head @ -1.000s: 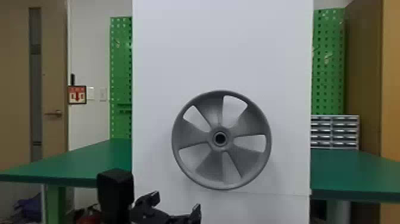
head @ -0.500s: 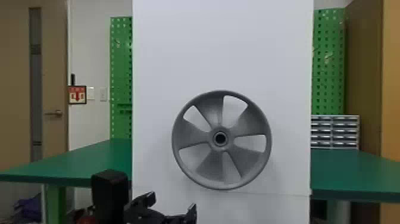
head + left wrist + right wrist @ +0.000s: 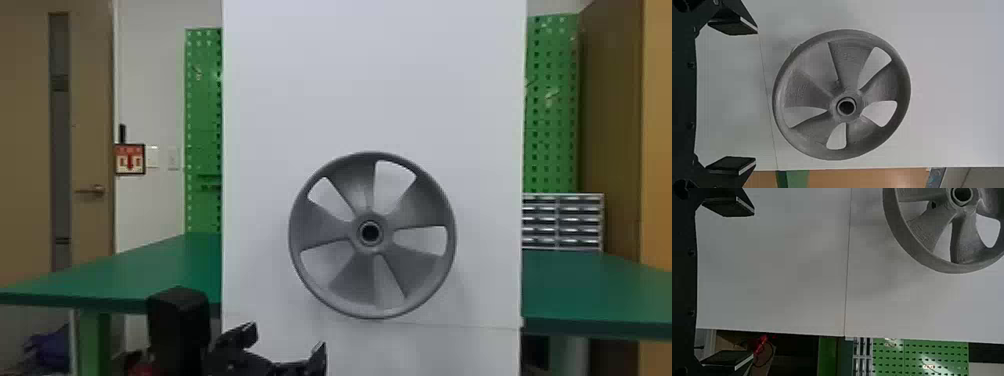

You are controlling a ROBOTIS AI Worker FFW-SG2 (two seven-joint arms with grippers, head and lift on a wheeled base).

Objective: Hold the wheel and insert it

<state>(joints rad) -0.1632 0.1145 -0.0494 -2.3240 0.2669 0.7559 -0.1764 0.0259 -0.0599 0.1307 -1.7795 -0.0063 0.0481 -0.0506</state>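
Indeed, the round grey plastic-looking wheel [image 3: 370, 218] is upright before the flat white panel [image 3: 375, 75]. The black two-fingered left gripper [image 3: 287, 342] and right gripper [image 3: 753, 284] are both spread wide.

Item one: my left gripper [image 3: 289, 335], head view, lower edge. Moved slightly toward my left over the past second, in two small shifts.
Item two: black housing [image 3: 178, 325] beside it, moved the same way. Formerly overlapping the white panel's [image 3: 270, 100] left edge in that view; now to the left of that edge, a narrow strip of green table [image 3: 150, 280] showing between.
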